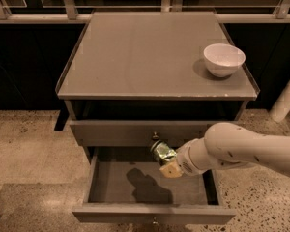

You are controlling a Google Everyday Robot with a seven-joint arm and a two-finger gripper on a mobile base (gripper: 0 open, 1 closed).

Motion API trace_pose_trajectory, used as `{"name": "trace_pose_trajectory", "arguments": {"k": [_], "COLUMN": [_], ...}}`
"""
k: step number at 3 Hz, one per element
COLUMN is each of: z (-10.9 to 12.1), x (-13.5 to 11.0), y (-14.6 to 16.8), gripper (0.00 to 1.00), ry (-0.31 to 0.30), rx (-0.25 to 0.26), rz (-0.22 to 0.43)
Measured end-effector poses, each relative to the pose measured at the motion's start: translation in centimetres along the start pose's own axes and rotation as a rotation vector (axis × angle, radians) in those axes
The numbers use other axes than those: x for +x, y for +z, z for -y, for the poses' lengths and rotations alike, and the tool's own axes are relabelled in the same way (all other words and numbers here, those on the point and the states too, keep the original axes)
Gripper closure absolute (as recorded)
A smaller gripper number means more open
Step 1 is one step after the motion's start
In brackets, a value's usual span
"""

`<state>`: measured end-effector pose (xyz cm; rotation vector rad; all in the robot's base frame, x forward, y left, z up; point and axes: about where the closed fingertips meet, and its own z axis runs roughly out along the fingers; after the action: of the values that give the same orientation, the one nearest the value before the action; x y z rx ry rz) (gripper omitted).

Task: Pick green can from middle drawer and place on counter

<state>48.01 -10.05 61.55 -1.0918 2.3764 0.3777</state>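
Note:
The green can (162, 152) is held in my gripper (166, 162), lifted above the open middle drawer (135, 182) and in front of the shut upper drawer front. The can is tilted, with its silvery end up and to the left. A tan fingertip (171, 170) shows under the can. My white arm comes in from the right. The counter (145, 52) is the cabinet's flat grey top, above and behind the can. The can's shadow lies on the drawer floor.
A white bowl (224, 59) stands on the counter's right side near the rim. The upper drawer front (135, 132) with its knob is shut. A white post (286, 98) stands at the right. Speckled floor surrounds the cabinet.

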Motion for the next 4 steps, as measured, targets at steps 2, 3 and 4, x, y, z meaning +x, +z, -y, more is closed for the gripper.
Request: {"name": "trace_pose_trajectory", "arguments": {"k": [2, 3, 4], "z": [0.0, -0.4, -1.6], "x": [-3.0, -3.7, -6.0], "y": [-4.7, -4.7, -6.3], "gripper": [1.00, 1.00, 1.00], "ry": [-0.032, -0.052, -0.121], "rx": [0.083, 0.077, 0.106], "rz": [0.026, 0.013, 0.000]}}
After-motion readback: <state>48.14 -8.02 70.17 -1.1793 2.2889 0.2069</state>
